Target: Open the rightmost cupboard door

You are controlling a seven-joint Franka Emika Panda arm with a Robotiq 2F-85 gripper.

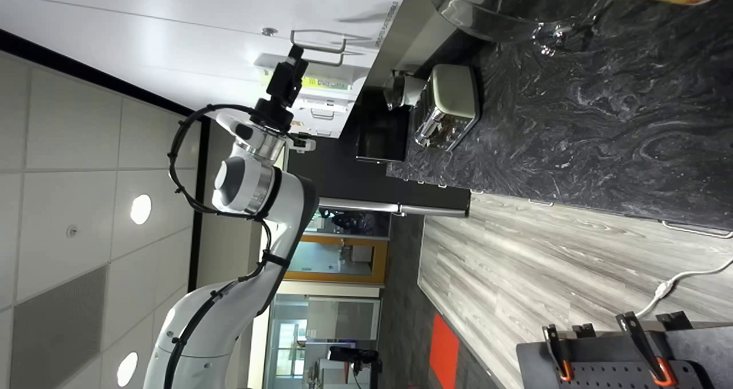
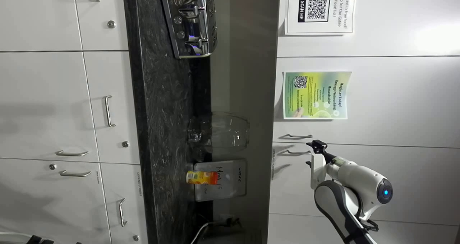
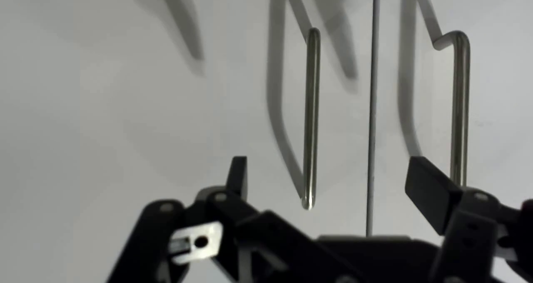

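Bent, my arm (image 1: 243, 300) reaches to the white upper cupboards (image 2: 395, 100), my end effector (image 3: 333, 176) facing them, its fingers (image 3: 431, 195) spread wide. The rightmost cupboard door (image 3: 125, 149) stands just ahead, its silver handle (image 3: 311, 120) lined up between the fingers, apart from both.

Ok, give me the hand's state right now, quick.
Hand: open, holding nothing; a silver bar handle shows between its spread jaws in the wrist view, not gripped.
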